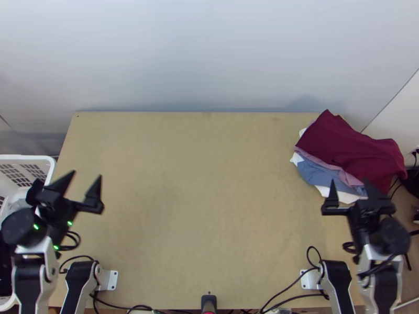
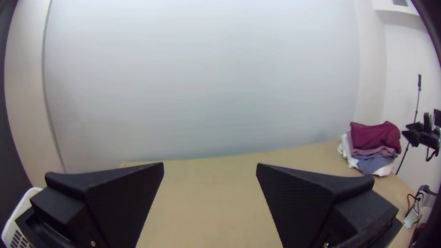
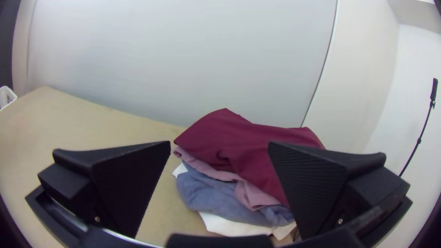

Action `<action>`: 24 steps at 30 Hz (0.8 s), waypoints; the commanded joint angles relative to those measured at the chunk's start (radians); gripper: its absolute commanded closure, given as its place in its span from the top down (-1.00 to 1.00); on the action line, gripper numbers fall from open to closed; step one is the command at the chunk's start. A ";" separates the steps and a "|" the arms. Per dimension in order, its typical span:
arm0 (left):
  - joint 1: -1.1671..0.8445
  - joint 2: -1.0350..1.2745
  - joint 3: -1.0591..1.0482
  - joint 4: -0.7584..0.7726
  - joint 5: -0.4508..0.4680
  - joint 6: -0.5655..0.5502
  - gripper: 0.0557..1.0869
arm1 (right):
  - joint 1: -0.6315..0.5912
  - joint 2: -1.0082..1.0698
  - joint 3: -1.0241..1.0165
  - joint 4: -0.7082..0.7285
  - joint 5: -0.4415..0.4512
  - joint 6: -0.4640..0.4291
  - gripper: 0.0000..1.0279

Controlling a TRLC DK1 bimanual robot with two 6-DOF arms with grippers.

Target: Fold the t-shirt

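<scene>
White links and black joints make up the left arm (image 1: 51,261), standing over the table's left side, its gripper (image 1: 86,174) pointing away from the base with both jaws released, wide apart. The right arm (image 1: 387,285) mirrors it on the opposite side, its gripper (image 1: 350,181) likewise released, jaws well parted and aimed at a pile of cloth (image 3: 216,197). Between and beyond those right jaws the pile lies in soft, uneven layers: a smooth maroon cloth (image 1: 351,141) loosely draped on top, a mauve one (image 3: 250,193) under it, then blue fabric (image 3: 204,190) with a slight nap, and white cloth (image 3: 232,226) poking out at the bottom. Which of these, if any, is the t-shirt, I cannot tell. Bare light wood makes up the table (image 1: 199,199) between the two pairs of jaws, running up to a smooth pale wall (image 1: 209,52). Just beside the left jaws, on their outer side, the top view gives a white plastic basket (image 1: 31,157) with slotted walls and something pale grey in it. The left wrist view sets the pile far off, beyond its right-hand jaw; the right wrist view brings out the folds and adds a thin black pole (image 3: 419,138) beyond the pile, against the white wall.
</scene>
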State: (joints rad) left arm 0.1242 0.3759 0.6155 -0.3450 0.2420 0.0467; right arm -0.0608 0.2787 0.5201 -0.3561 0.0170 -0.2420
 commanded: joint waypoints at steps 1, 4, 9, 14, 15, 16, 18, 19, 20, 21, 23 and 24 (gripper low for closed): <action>0.301 0.195 0.256 -0.235 -0.015 0.222 0.90 | 0.004 0.270 0.400 -0.343 -0.002 0.046 0.92; 0.499 0.268 0.265 -0.362 -0.013 0.377 0.90 | 0.024 0.370 0.524 -0.500 -0.003 0.060 0.92; 0.845 0.408 0.210 -0.381 -0.020 0.624 0.90 | 0.052 0.525 0.682 -0.687 -0.003 0.107 0.92; 1.072 0.709 0.217 -0.288 -0.053 0.743 0.84 | 0.199 0.648 0.827 -0.842 -0.005 0.127 0.91; 1.106 0.782 0.233 -0.252 -0.067 0.745 0.84 | 0.219 0.657 0.844 -0.854 -0.005 0.129 0.91; 1.126 0.857 0.254 -0.215 -0.098 0.746 0.84 | 0.223 0.659 0.859 -0.853 -0.003 0.130 0.91; 1.158 1.011 0.309 -0.167 -0.168 0.765 0.86 | 0.223 0.671 0.885 -0.854 -0.003 0.159 0.92; 1.177 1.080 0.342 -0.146 -0.175 0.769 0.86 | 0.222 0.675 0.893 -0.856 0.005 0.168 0.92; 1.187 1.147 0.379 -0.137 -0.179 0.780 0.86 | 0.222 0.680 0.897 -0.856 0.046 0.176 0.92; 1.194 1.207 0.412 -0.130 -0.181 0.791 0.88 | 0.223 0.685 0.897 -0.859 0.072 0.179 0.92; 1.195 1.321 0.484 -0.104 -0.204 0.792 0.88 | 0.223 0.697 0.910 -0.885 0.080 0.185 0.92; 1.195 1.380 0.529 -0.092 -0.213 0.792 0.89 | 0.225 0.702 0.920 -0.896 0.080 0.198 0.91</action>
State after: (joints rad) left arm 1.2171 1.3609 0.9569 -0.5213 0.0978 0.7879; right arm 0.1326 0.9203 1.3582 -1.1801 0.0490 -0.0849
